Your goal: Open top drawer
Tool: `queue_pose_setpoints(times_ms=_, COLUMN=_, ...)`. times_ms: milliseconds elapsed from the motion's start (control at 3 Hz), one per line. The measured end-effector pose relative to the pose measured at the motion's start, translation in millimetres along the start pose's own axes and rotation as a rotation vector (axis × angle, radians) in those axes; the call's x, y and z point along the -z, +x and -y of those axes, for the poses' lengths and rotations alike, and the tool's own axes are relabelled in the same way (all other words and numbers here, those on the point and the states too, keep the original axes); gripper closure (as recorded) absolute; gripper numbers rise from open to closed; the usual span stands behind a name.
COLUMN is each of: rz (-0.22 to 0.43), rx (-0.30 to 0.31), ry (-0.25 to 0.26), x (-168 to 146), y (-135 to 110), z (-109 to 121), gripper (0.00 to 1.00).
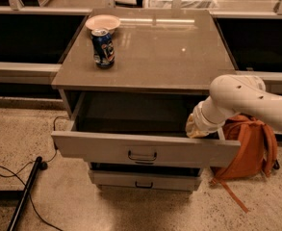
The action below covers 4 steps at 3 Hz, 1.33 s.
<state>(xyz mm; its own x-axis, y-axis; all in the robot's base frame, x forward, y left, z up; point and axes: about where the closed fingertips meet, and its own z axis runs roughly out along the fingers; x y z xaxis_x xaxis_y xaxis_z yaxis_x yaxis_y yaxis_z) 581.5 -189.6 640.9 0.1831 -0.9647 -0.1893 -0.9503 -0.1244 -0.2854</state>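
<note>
The top drawer (102, 149) of the grey cabinet stands pulled well out, its flat front facing me with a small dark loop handle (142, 156) at its middle and a plain dark interior behind it. My white arm comes in from the right. My gripper (197, 127) reaches down into the drawer's right side, just behind the front panel; its tan fingers show just above the drawer front.
A blue can (103, 47) and a shallow bowl (102, 22) stand on the cabinet top (169, 52) at the back left. A lower drawer (144, 181) sticks out a little. An orange backpack (249, 148) leans at the right. A dark pole and cables (22, 191) lie on the floor at left.
</note>
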Motion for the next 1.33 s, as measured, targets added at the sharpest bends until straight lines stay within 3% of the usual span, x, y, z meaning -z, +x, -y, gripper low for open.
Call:
queue_pose_setpoints(times_ms=333, rz=0.008, rx=0.008, ry=-0.022, x=-3, y=-3, z=-9, gripper=0.95)
queue_pose_setpoints(times_ms=1333, rz=0.027, rx=0.051, ry=-0.104, x=11, y=-13, z=-61, gripper=0.95)
